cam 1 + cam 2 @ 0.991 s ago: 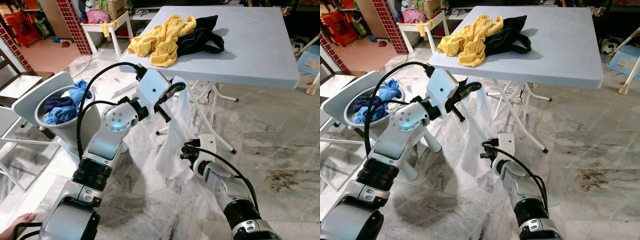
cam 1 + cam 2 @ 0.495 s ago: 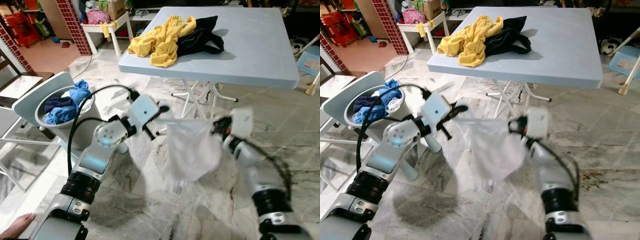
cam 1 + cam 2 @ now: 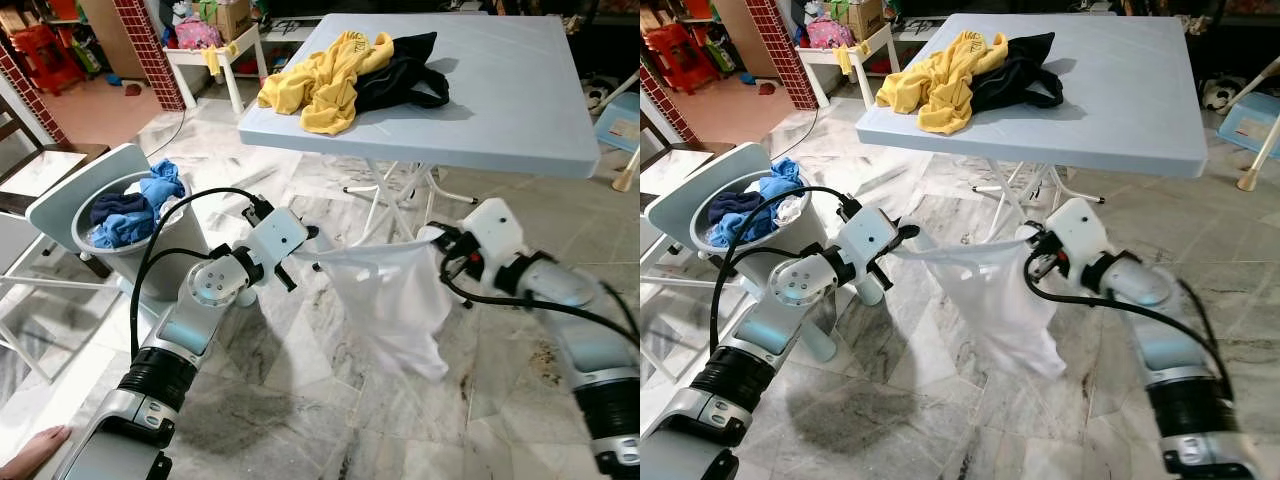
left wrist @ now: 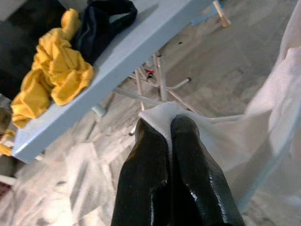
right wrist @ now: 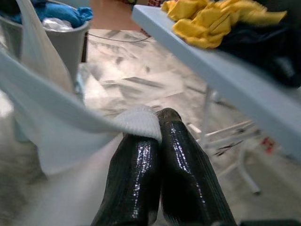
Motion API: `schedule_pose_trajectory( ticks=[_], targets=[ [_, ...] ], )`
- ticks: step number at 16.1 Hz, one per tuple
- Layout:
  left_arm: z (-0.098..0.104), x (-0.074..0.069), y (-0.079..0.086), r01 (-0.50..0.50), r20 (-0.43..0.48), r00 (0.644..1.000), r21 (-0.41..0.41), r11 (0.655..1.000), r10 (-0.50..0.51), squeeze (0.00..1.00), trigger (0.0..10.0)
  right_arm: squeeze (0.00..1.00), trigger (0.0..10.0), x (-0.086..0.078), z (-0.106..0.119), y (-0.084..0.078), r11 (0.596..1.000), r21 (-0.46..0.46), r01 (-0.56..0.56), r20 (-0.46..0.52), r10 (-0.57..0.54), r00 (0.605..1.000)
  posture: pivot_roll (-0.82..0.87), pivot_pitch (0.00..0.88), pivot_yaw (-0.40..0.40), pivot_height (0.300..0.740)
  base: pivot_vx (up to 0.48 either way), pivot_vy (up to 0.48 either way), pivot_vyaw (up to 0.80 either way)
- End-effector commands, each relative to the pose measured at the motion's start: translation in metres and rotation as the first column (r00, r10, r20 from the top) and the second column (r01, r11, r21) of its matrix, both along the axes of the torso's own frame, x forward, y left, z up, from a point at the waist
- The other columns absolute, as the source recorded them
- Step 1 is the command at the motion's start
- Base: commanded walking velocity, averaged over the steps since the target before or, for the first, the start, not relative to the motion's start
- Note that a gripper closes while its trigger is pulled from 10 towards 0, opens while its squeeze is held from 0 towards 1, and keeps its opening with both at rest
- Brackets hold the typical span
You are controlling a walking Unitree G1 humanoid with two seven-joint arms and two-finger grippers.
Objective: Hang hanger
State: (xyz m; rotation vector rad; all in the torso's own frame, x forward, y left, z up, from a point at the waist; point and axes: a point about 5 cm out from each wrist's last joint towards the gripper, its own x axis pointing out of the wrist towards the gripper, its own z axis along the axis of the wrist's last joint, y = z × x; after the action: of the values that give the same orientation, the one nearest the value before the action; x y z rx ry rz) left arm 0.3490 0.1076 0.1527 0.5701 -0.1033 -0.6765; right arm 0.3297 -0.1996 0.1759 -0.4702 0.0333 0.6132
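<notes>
Left hand (image 3: 312, 240) and right hand (image 3: 436, 240) clamped, spread apart

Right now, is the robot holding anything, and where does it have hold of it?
Yes: a white garment, stretched between both grippers. The left gripper pinches one top corner, the right gripper the other, and the rest hangs down above the floor.

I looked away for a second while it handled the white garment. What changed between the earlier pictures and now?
The right gripper rose from low beside the hanging white garment and took hold of its free corner. The left gripper, gripping the other corner throughout, came down, so the garment now stretches between them. The yellow and black clothes on the table and the laundry basket stayed put.
</notes>
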Motion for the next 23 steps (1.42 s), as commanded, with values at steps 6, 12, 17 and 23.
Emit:
schedule_pose_trajectory(
  ticks=[6,12,17,23],
  targets=[
    [0.006,0.006,0.002,-0.012,0.021,1.000,0.002,1.000,0.012,0.00,10.0,0.00,0.0,-0.018,0.003,0.022,0.950,-0.181,-0.256,-0.024,0.256,0.966,-0.06,0.059,0.116,0.740,0.000,0.000,0.00],
    [0.036,0.029,0.017,-0.059,0.085,0.995,0.021,0.998,0.057,0.00,10.0,0.00,0.0,-0.021,0.005,0.007,0.867,-0.358,-0.346,-0.149,0.313,0.938,-0.06,0.058,0.146,0.740,0.000,0.000,0.00],
    [0.066,0.045,0.025,-0.175,0.198,0.964,-0.041,0.984,0.179,0.00,10.0,0.00,0.0,-0.034,-0.009,0.009,0.839,-0.321,-0.439,-0.280,0.359,0.890,-0.06,0.052,0.156,0.740,0.000,0.000,0.00],
    [0.073,0.050,0.012,-0.183,0.205,0.957,-0.115,0.976,0.203,0.00,10.0,0.00,0.0,-0.051,-0.031,0.030,0.844,-0.197,-0.499,-0.345,0.417,0.841,-0.06,0.048,0.158,0.740,0.000,0.000,0.00]
  ],
)
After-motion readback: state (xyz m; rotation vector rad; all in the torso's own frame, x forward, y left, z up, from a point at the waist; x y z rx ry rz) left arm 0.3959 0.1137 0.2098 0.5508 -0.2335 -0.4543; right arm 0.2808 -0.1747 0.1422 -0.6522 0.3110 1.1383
